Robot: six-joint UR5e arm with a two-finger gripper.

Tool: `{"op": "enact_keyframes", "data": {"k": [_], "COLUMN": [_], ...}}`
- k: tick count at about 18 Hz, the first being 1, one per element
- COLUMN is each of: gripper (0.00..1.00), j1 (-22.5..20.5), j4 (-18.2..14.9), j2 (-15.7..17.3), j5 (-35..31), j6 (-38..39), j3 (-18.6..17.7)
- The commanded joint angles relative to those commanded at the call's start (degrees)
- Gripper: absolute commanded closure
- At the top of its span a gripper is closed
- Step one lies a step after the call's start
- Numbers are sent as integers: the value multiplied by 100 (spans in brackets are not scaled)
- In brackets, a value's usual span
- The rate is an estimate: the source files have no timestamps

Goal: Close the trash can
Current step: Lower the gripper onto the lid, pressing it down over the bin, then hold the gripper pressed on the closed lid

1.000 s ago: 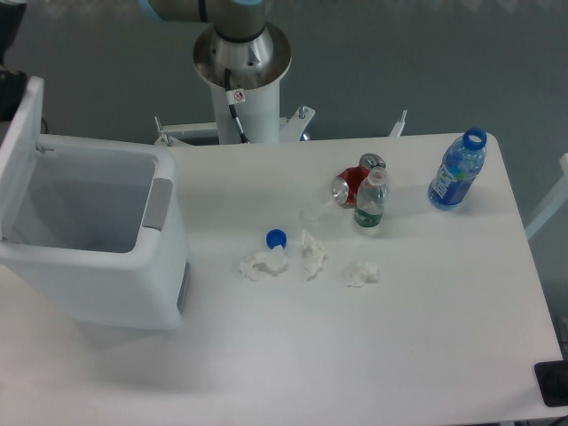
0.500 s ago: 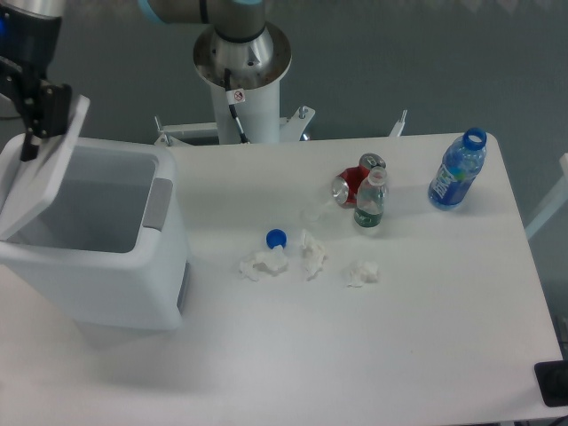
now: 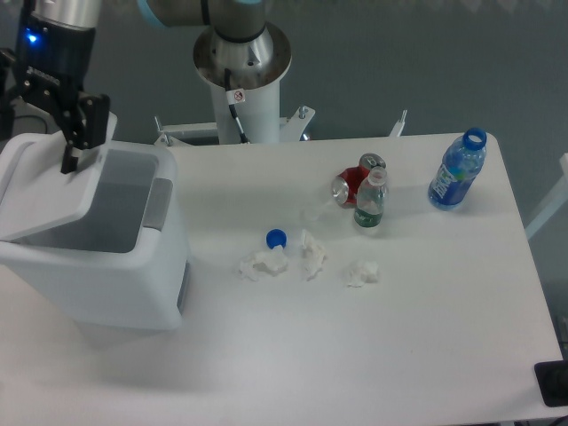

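The trash can (image 3: 98, 284) stands at the table's left edge, a big white bin with a grey latch (image 3: 158, 204) on its right rim. Its white lid (image 3: 43, 191) is tilted down over the left part of the opening, and the right part still shows the inside. My gripper (image 3: 39, 149) comes down from the top left onto the lid's upper edge. One black finger (image 3: 78, 133) rests against the lid's top side. The other finger shows at the picture's left edge. The jaws look spread and hold nothing.
Right of the bin lie a blue cap (image 3: 276, 238) and crumpled tissues (image 3: 264, 263), (image 3: 311, 253), (image 3: 361, 273). Further right are a red can (image 3: 355, 182), a small clear bottle (image 3: 370, 202) and a blue bottle (image 3: 457, 170). The robot's base (image 3: 241, 71) stands behind the table.
The gripper has moved right and down, pushing the lid from nearly upright to a low tilt over the bin's opening.
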State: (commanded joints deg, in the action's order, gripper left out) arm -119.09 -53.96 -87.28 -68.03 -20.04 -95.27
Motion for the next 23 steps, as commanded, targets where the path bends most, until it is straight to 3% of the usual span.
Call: {"op": "enact_keyframes", "data": {"k": [23], "gripper": [0], "j1": [-150], "j4": [-9], "j2": [-26], "j5": [-264], "j6": [-413], "j3": [-299]}}
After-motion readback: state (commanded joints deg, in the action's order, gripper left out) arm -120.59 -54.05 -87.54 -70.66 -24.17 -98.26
